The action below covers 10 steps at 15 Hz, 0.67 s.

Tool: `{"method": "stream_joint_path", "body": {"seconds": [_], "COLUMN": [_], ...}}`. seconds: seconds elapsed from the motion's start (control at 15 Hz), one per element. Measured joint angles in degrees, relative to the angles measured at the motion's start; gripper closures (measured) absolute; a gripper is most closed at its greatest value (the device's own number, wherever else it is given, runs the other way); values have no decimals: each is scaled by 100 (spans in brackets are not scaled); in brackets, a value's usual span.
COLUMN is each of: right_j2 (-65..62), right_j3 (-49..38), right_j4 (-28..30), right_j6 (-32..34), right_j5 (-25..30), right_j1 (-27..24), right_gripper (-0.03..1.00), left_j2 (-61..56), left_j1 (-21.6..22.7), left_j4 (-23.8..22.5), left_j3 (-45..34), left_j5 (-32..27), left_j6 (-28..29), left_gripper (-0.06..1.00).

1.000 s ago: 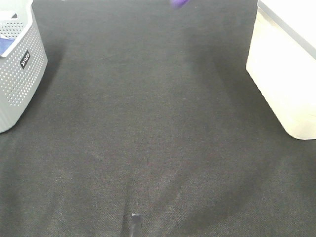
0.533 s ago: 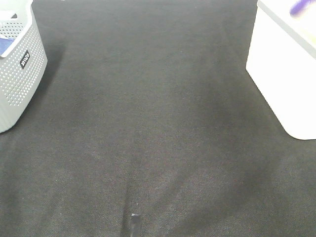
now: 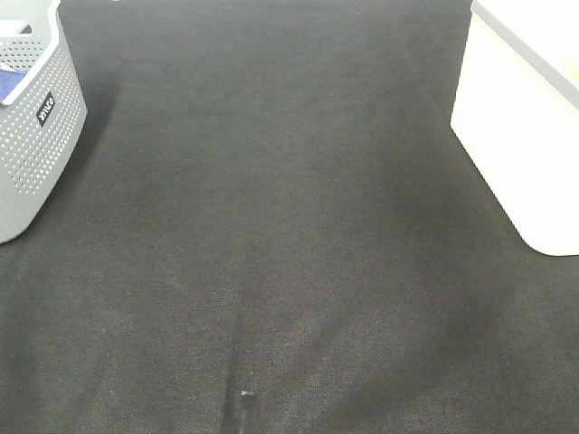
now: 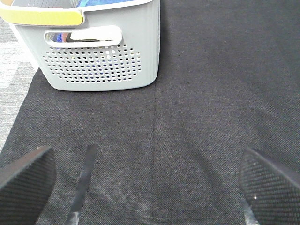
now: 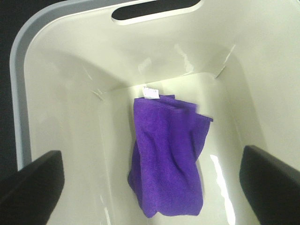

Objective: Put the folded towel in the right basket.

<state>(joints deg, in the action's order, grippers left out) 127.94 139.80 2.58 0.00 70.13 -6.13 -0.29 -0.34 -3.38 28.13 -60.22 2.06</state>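
The purple folded towel lies loosely crumpled on the bottom of the white right basket, with its white tag toward the handle slot. My right gripper hangs above the basket, open and empty, its fingers well apart on either side of the towel. In the exterior high view the white basket stands at the right edge; its inside, the towel and both arms are out of view there. My left gripper is open and empty above the black mat.
A grey perforated basket stands at the far left on the black mat; it also shows in the left wrist view with a yellow strip on its rim and coloured cloth inside. A small dark strip lies near the front edge.
The purple towel moved right along the top of the exterior view, reached the white basket, and has left that view; it now lies inside the basket.
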Motion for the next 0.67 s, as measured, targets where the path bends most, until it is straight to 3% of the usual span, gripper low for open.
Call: {"method": "stream_joint_path", "body": {"seconds": [0.2,0.33,0.47,0.67], "right_j2": [-206,-413,-539,-1358], "right_j3": [-6,-6,-23,-1008], "right_j4": [-453,-332,-143,-80], "right_j6": [-138,-212,-149,-120], "right_j5": [6,6,6,-29], "right_j1": [235,1060,1513,1673], "right_gripper": [-1,-1,-1,3], "left_j2": [0,0,0,0], "left_j1": [0,0,0,0], "left_j4": [0,0,0,0], "left_j3": [0,0,0,0], "left_j5": [0,0,0,0], "left_j6": [0,0,0,0], "left_gripper": [-4,-4,-4,-4]}}
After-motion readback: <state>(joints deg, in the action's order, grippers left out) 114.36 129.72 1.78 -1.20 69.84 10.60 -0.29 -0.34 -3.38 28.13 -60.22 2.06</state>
